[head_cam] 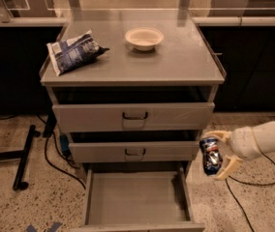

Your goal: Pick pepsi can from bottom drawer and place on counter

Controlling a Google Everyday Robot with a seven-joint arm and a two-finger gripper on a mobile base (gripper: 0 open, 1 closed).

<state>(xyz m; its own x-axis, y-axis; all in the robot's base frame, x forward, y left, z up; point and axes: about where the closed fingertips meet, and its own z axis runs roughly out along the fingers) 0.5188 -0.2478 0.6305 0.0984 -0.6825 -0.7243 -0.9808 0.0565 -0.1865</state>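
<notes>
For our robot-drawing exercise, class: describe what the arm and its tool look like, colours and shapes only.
The tool, right of the cabinet beside the middle drawer, has two pale yellowish, slightly curved fingers. Behind it the arm is a smooth, rounded off-white casing. No markings or cables show on it.

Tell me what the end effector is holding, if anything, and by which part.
The end effector holds the pepsi can, out to the right of the middle drawer, gripped across its top and bottom ends.

Gripper (215,156) beside drawers (176,116); counter (166,64) front seemingly free; bag (72,52), bowl (144,36) behind.
</notes>
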